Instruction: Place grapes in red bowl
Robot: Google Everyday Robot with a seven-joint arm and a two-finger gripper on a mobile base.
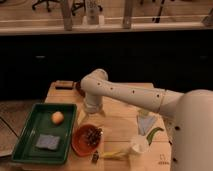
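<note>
The grapes point(93, 135), a dark purplish-brown cluster, lie inside the orange-red bowl point(79, 142) near the table's front, right of the green tray. My white arm reaches in from the right, bends at its elbow and points down. My gripper point(94, 120) hangs just above and behind the bowl, over the bare table.
A green tray point(30, 150) at the front left holds an orange-yellow fruit point(57, 117) and a blue sponge point(48, 142). A white cup point(139, 145), a yellow item point(114, 155) and a green item point(153, 134) lie to the bowl's right. A brown object point(63, 84) sits at the back left.
</note>
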